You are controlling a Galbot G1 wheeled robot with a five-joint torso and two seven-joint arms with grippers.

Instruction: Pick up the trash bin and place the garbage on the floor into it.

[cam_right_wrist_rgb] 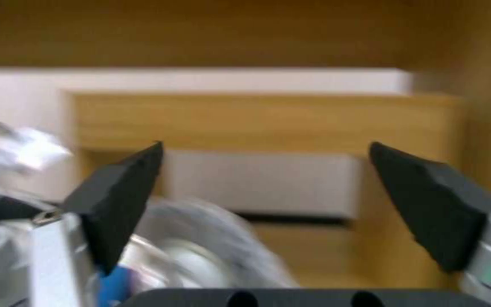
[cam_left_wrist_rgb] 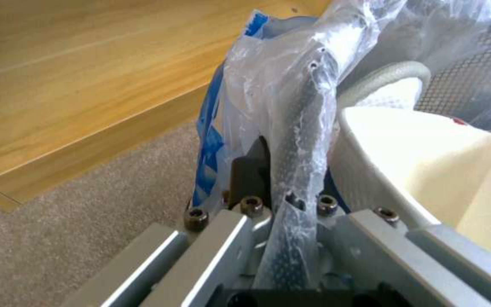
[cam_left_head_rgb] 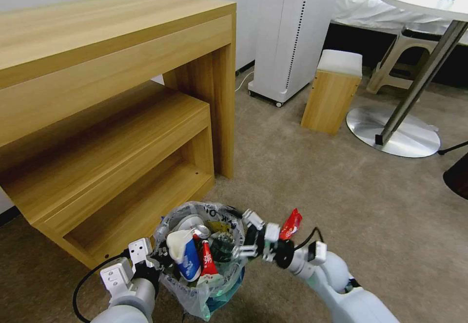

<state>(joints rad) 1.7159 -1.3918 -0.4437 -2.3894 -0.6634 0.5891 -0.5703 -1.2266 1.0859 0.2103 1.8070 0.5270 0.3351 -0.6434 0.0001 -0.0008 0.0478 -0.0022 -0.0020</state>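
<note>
Low beside the wooden shelf unit, the left gripper pinches the trash bin rim, holding it steady on the floor so the right gripper, jaws spread empty, hovers over the garbage inside.

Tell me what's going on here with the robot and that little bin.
The left claw is clamped on the rim of the trash bin, holding it beside the wooden shelf unit. The bin is already stuffed with garbage, including a white slipper and a blue-white cup. The right claw hangs open just over the bin's far edge.
</note>
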